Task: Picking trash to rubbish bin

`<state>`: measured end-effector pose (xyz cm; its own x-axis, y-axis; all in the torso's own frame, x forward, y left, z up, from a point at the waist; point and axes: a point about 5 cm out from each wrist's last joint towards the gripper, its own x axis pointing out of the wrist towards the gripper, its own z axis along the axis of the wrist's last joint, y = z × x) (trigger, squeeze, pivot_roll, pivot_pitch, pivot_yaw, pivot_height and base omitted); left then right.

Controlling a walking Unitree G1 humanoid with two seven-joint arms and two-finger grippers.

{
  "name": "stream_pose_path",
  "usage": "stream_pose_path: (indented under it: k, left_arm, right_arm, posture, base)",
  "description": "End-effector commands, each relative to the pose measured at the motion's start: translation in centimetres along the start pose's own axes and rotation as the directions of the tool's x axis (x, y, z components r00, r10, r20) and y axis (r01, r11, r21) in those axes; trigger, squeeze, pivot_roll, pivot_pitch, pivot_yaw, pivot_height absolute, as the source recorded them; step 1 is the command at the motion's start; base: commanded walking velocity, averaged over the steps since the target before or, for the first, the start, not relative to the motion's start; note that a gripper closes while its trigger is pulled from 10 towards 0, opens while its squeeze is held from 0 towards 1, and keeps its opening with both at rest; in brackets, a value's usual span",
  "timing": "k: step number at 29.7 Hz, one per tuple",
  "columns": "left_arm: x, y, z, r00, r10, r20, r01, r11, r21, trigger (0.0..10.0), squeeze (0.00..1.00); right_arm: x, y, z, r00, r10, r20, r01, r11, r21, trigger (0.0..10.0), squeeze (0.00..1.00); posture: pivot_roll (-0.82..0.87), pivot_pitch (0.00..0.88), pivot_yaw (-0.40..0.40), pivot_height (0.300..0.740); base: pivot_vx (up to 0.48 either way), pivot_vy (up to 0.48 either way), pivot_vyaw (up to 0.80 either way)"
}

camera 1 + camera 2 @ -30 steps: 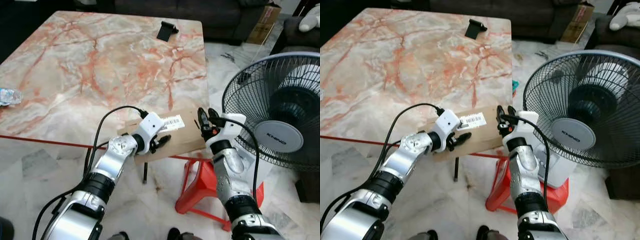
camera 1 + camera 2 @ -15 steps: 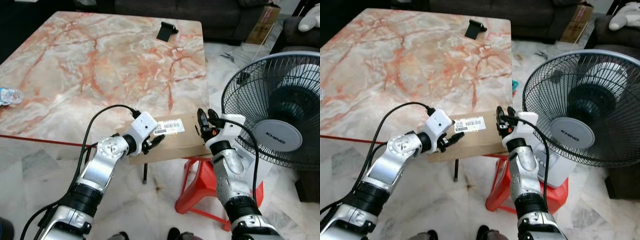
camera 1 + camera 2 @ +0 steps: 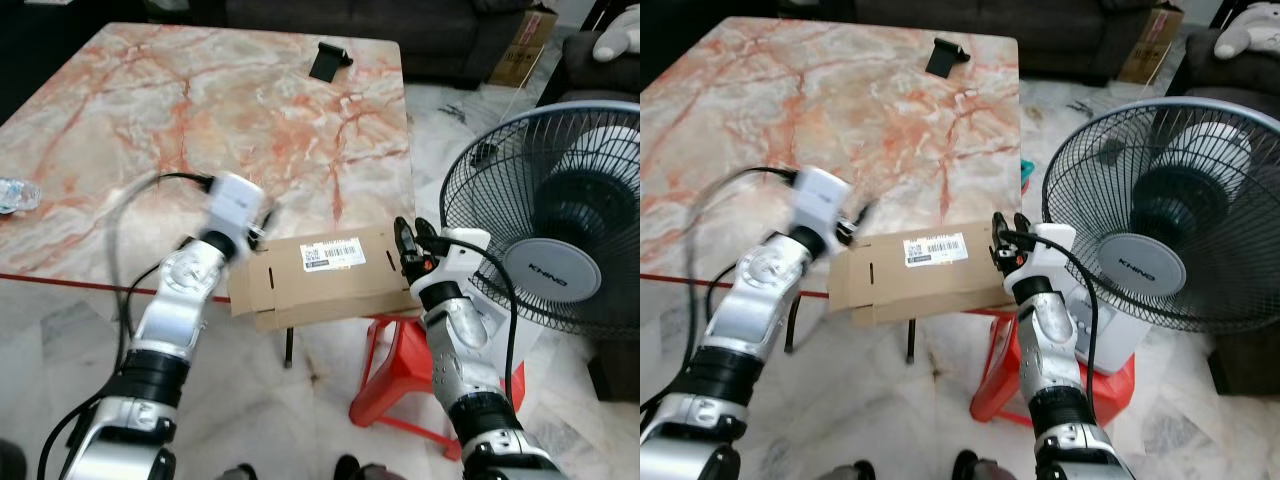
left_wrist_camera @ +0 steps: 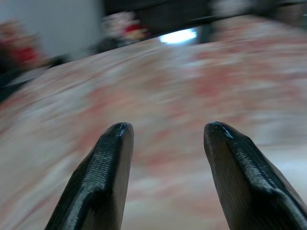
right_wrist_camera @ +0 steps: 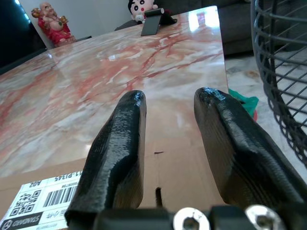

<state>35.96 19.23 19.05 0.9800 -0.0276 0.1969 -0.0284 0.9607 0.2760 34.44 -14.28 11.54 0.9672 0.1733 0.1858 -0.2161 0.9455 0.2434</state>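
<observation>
A flattened brown cardboard box with a white barcode label lies on the near right corner of the marble table, its near edge hanging over the front. My right gripper rests over the box's right end. Its two black fingers stand apart with nothing between them, and cardboard shows beneath. My left gripper is blurred, open, and lifted just past the box's far left corner, above the marble. A crumpled clear plastic bottle lies at the table's left edge.
A large black standing fan is close on the right, beside my right arm. A red plastic stool stands under the table corner. A black phone stand sits at the table's far side. A sofa and cardboard carton lie behind.
My left gripper has let go of the box's left part and swung up and left over the table. The box has shifted a little and lies flatter. The right gripper has barely moved.
</observation>
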Motion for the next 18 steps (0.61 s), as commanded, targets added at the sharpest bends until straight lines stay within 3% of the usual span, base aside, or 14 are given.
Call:
stream_pose_path:
  k: [1, 8, 18]
  left_arm:
    - [-0.4, 0.1, -0.9, 0.999, 0.036, -0.016, -0.037, 0.998, -0.043, 10.0, 0.0]
    - [-1.2, -0.8, -1.9, 0.999, 0.031, -0.023, -0.032, 0.997, -0.068, 10.0, 0.0]
    - [-0.6, -1.6, -1.4, 0.998, 0.038, 0.041, -0.035, 0.997, -0.064, 10.0, 0.0]
  right_arm:
    - [0.2, 0.0, 0.2, 1.0, -0.005, 0.009, 0.005, 1.0, 0.0, 10.0, 0.0]
    - [0.4, -0.1, 0.4, 1.0, -0.013, 0.019, 0.013, 1.0, -0.006, 10.0, 0.0]
    - [0.6, -0.2, 0.8, 0.999, -0.016, 0.034, 0.016, 1.0, -0.011, 10.0, 0.0]
  posture:
    - [0.08, 0.15, -0.062, 0.74]
    - [0.08, 0.146, -0.062, 0.74]
    - [0.07, 0.13, -0.063, 0.74]
  base:
    - [0.0, 0.0, 0.0]
    - [0.0, 0.0, 0.0]
    - [0.0, 0.0, 0.0]
